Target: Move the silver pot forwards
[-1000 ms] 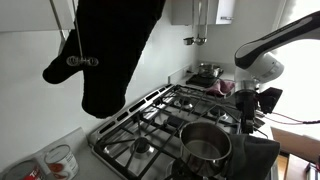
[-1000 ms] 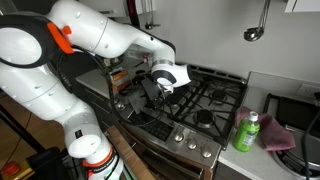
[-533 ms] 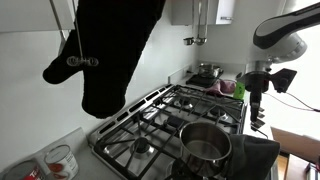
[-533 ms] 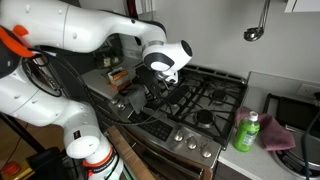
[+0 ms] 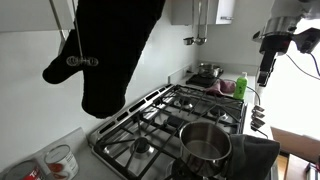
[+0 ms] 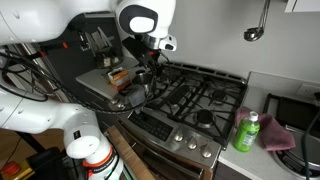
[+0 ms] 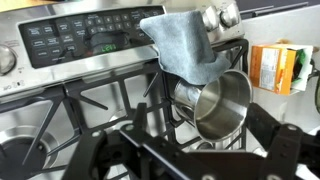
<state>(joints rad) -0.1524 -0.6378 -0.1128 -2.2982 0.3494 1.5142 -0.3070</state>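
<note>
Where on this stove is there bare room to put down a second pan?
The black grates are bare between the round brushed-steel silver pot and the white counter, and behind the pot toward the green bottle. It is crowded beside the pot, where a dark cloth lies, and on the counter beyond the far end, with the bottle and a pink cloth.

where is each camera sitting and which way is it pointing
Exterior view: low at the counter end beside the stove, looking along it past a hanging oven mitt; the claw shows top right.
Exterior view: in front of the stove, facing its knobs; the white arm fills the left and top.
Wrist view: above the burners, looking down at the pot; dark claw fingers cross the bottom.
Shared: the green bottle shows in both exterior views.
</note>
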